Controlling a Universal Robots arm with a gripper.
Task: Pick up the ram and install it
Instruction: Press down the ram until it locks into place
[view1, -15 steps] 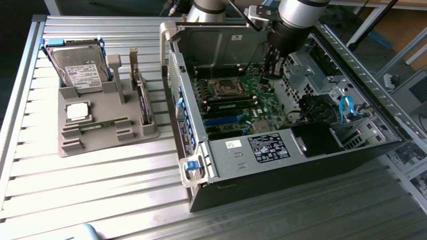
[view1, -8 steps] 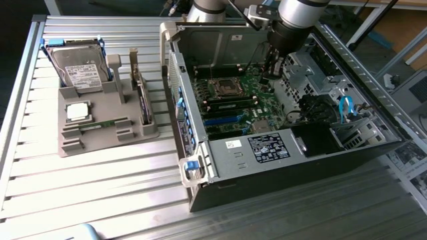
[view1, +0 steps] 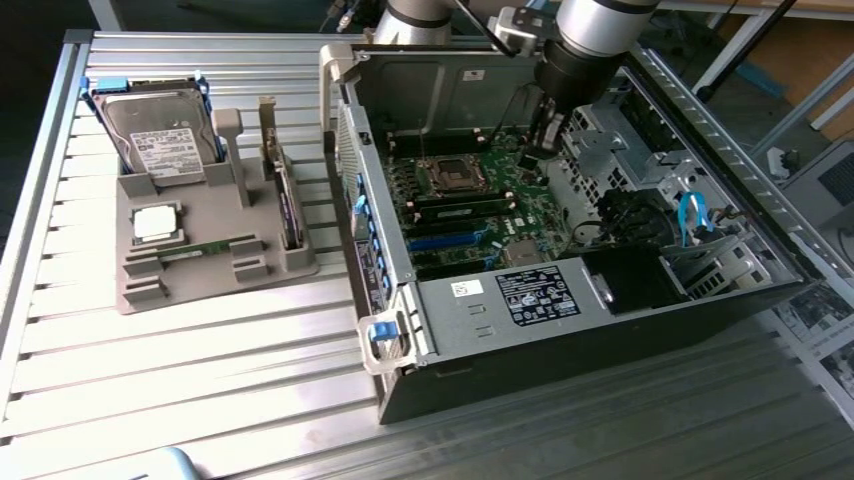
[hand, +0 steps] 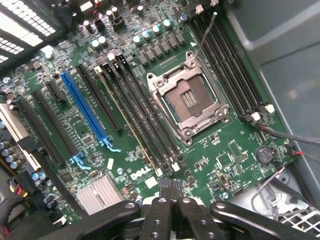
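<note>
The ram (view1: 198, 250) is standing on its long edge in a groove of the grey holder (view1: 140, 285), in the left-centre of the exterior view, w/ the silver processor chip (view1: 155, 222) just above it in the frame and the hard drive (view1: 158, 148) standing further up. The holder is sitting on the slatted desk (view1: 200, 370).

Handling, as I judge it: the ram is looking very light, thin and stiff, but fragile. It is a bare green board w/ small chips, so it is better to take it by the two long faces near the middle, not by the contact edge.

The pincer (view1: 541, 150) is hanging inside the open PC case (view1: 601, 340), in the upper right-centre of the exterior view, well apart from the ram. In the wrist view the pincer (hand: 172, 200) is showing its fingers pressed together, narrow, w/ nothing I can make out between them, over the motherboard (hand: 220, 150) near the empty CPU socket (hand: 190, 102) and the memory slots (hand: 225, 65).
</note>
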